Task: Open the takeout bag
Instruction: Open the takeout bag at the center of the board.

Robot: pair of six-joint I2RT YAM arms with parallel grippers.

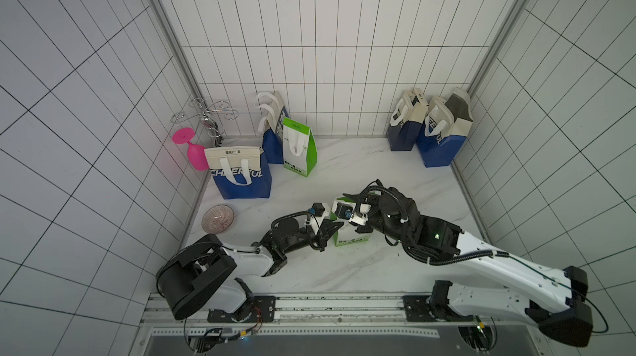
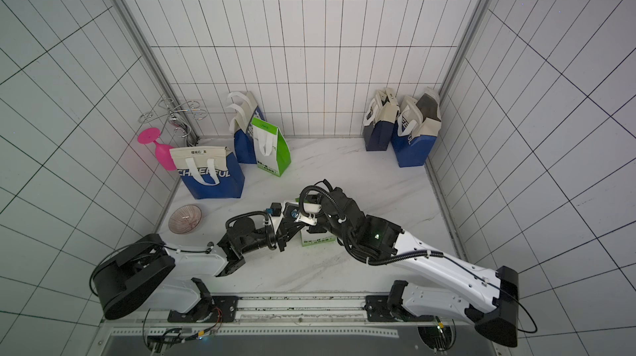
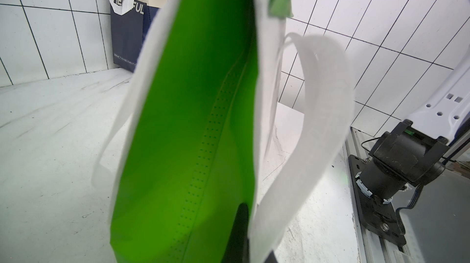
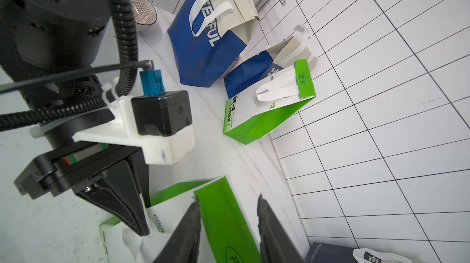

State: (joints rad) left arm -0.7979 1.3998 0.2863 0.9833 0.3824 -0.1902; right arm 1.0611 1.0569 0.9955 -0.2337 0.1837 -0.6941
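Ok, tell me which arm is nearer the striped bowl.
Left. The left arm runs right beside the striped bowl up to the green bag; the right arm comes in from the bag's far side.

A robot lab's test booth: gridded white walls enclose a marble-look surface on three sides, and a metal rail along its near edge carries both arm bases.
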